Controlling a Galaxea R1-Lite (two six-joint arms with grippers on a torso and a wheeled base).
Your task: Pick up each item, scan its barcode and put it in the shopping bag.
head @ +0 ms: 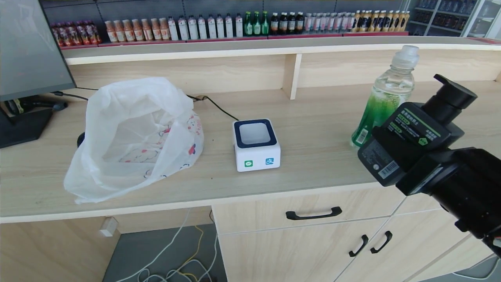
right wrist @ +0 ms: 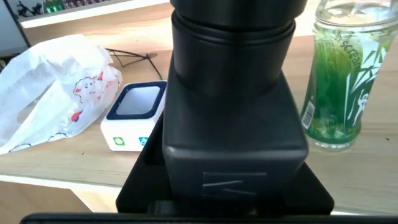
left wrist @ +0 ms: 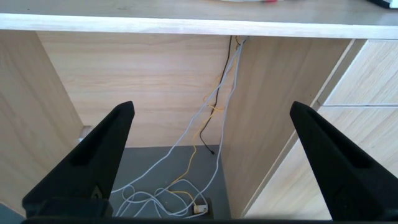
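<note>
A black pump bottle (head: 411,133) with a barcode label hangs tilted above the counter's right front edge, and my right gripper (head: 420,166) is shut on it. In the right wrist view the same black bottle (right wrist: 233,124) stands between the fingers of that gripper (right wrist: 224,194). Just behind it a clear bottle of green drink (head: 385,98) (right wrist: 342,81) stands upright on the counter. The white scanner box (head: 256,145) (right wrist: 134,115) sits mid-counter with its window facing up. To its left the white shopping bag (head: 133,137) (right wrist: 50,93) gapes open. In front of the counter my left gripper (left wrist: 208,165) is open with nothing in it.
The wooden counter (head: 313,117) has a raised back ledge with a divider (head: 291,76). A monitor (head: 31,47) stands at the far left. Drawers and cabinet doors with black handles (head: 313,214) lie under the front edge. Loose cables (left wrist: 186,186) hang in the open bay.
</note>
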